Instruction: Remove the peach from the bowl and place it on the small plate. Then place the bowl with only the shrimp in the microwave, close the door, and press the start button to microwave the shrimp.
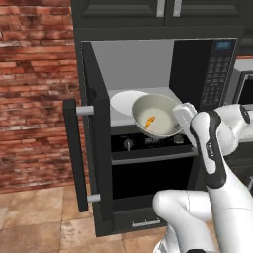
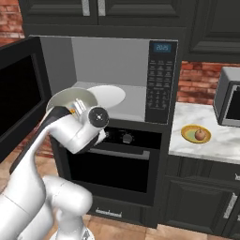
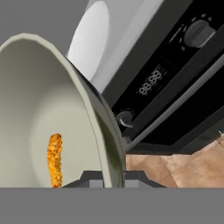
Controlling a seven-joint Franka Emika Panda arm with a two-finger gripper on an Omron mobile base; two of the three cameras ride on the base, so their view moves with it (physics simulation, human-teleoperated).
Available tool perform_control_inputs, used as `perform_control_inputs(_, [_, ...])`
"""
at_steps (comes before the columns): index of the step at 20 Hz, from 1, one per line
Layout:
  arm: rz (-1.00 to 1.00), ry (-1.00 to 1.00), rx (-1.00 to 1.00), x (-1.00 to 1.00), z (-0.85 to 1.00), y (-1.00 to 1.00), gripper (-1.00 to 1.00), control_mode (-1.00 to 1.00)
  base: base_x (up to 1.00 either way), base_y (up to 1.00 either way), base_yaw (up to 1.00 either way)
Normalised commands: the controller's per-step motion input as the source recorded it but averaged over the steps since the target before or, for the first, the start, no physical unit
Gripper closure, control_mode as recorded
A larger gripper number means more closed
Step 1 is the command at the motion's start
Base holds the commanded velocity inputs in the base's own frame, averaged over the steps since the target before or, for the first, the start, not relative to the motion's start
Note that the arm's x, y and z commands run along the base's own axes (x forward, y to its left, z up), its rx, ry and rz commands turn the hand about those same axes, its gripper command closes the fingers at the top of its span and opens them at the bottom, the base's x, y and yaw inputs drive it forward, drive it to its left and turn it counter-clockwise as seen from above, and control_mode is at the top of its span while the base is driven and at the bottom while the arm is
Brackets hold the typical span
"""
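Note:
My gripper (image 3: pixel 107 177) is shut on the rim of the pale bowl (image 1: pixel 154 116), holding it tilted in front of the open microwave's mouth (image 1: pixel 133 69). One orange shrimp (image 3: pixel 54 160) lies inside the bowl, also seen as the shrimp (image 1: pixel 149 120) from the left base. The peach (image 2: pixel 201 134) rests on the small yellow plate (image 2: pixel 189 137) on the marble counter to the right. My wrist hides part of the bowl (image 2: pixel 65 99) in the right base view. The microwave door (image 1: pixel 95 138) stands swung wide to the left.
A white turntable (image 1: pixel 123 100) lies on the microwave floor just behind the bowl. The keypad panel (image 2: pixel 159 79) is on the microwave's right. Below is a black oven with knobs (image 2: pixel 126 138). A second appliance (image 2: pixel 229 96) stands on the counter at far right.

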Motion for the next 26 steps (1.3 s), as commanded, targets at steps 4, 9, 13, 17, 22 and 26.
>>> perform_control_inputs(4, [-0.05,0.18,0.03,0.97,0.06,-0.01,1.00,-1.00,0.00,0.00,0.00])
perform_control_inputs(9, [-0.06,0.03,0.06,0.82,0.07,-0.02,1.00,-1.00,0.00,0.00,0.00])
perform_control_inputs(13, [-0.11,0.02,0.02,0.62,0.00,-0.06,1.00,-1.00,0.00,0.00,0.00])
perform_control_inputs(17, [-0.14,0.02,0.01,0.65,-0.02,-0.02,1.00,-1.00,0.00,0.00,0.00])
perform_control_inputs(22, [-0.10,0.02,0.00,0.44,-0.18,0.00,1.00,-1.00,0.00,0.00,0.00])
perform_control_inputs(26, [-0.04,0.06,0.00,0.25,-0.43,0.04,1.00,-1.00,0.00,0.00,0.00])
